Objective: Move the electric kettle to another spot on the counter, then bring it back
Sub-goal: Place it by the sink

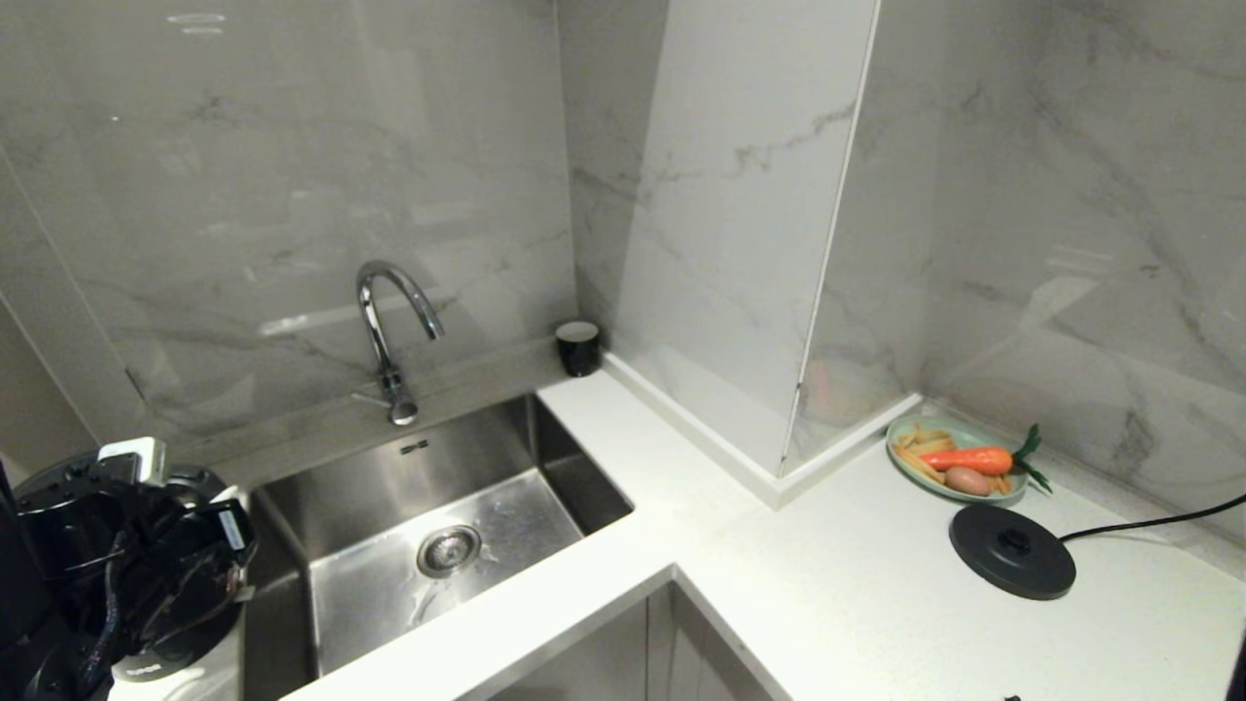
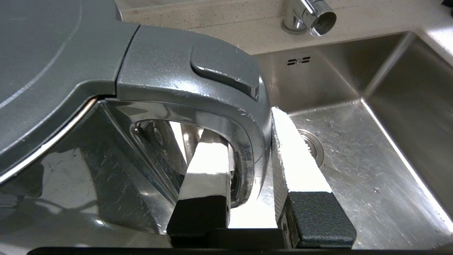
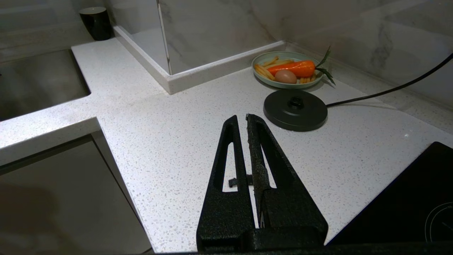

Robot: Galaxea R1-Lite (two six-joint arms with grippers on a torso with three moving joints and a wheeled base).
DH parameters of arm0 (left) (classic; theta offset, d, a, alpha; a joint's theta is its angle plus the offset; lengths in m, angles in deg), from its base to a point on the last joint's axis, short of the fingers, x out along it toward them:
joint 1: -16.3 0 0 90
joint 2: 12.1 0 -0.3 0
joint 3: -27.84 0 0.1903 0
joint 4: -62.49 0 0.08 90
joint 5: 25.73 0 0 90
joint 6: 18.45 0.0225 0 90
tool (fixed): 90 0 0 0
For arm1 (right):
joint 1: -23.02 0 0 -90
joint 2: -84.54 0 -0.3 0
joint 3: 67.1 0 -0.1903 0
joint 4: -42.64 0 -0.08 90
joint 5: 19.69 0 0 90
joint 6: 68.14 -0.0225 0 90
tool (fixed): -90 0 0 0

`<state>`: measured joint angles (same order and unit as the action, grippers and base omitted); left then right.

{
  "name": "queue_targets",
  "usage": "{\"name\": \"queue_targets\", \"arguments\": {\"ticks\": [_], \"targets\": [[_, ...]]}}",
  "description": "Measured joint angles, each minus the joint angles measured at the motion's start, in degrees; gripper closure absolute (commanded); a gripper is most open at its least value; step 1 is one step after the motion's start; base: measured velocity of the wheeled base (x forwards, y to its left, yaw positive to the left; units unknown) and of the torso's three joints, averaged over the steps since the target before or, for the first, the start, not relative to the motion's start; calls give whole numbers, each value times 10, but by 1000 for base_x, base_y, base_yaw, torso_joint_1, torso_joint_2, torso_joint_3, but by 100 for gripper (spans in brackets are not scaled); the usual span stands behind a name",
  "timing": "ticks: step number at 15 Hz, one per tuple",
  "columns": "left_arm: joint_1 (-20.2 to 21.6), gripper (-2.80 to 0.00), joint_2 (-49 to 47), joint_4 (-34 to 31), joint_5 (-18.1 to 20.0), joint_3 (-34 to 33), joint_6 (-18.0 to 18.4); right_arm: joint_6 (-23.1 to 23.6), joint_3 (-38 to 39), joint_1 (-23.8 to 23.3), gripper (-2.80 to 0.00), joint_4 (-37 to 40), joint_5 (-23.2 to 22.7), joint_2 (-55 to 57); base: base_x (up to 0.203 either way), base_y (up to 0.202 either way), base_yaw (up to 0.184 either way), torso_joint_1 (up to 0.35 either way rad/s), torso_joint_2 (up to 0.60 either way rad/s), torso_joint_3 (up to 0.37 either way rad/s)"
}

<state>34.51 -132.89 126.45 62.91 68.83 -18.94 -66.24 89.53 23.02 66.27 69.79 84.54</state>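
Black glossy electric kettle [image 2: 70,166] sits at the near left edge of the head view, on the white speckled surface [image 1: 857,594] just left of the steel sink [image 1: 545,487]; mostly hidden there behind the L arm. L hand [image 2: 249,141] is clamped on the kettle's loop handle [image 2: 244,156]: one white-taped finger [image 2: 207,166] passes inside the loop, the other lies against the handle's outer side, gap narrow w/ the handle between. Kettle lid [image 2: 42,63] is flat, dark, w/ a thin silver rim; a push tab sits on top of the handle. Whether the kettle base is touching the surface or lifted cannot be told. R hand [image 3: 246,118] hangs over the near part of the surface, fingers pressed together, holding nothing; a black glass hob corner [image 3: 417,191] shows beside it. Next out, on the R section of the surface, the round black base disc [image 1: 1012,550] stands bare, cord [image 1: 1158,521] running off to the right. Just behind the disc: a green plate [image 1: 910,467] w/ a carrot [image 1: 969,459], an egg and fries. Sink drain [image 1: 449,550] lies mid-basin. Farther back, a chrome tap [image 1: 389,331] rises behind the sink, and a small black cup [image 1: 578,348] stands in the corner by the marble wall, well apart from the kettle.
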Motion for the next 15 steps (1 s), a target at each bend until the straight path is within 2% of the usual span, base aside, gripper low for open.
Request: {"name": "queue_targets", "arguments": {"ticks": [1,2,3,11,15], "targets": [[0,0,-1,0,0,-1,0,0,0,0,0,0,0,0,0,0,0,0,0,0],[-1,-64,-2,0,0,-1,-1,0,0,0,0,0,0,0,0,0,0,0,0,0],[-1,-280,-2,-1,0,-1,-2,0,0,0,0,0,0,0,0,0,0,0,0,0],[-4,-280,2,-3,4,-5,-3,0,0,0,0,0,0,0,0,0,0,0,0,0],[-14,-280,13,-2,21,-33,-4,0,0,0,0,0,0,0,0,0,0,0,0,0]]}}
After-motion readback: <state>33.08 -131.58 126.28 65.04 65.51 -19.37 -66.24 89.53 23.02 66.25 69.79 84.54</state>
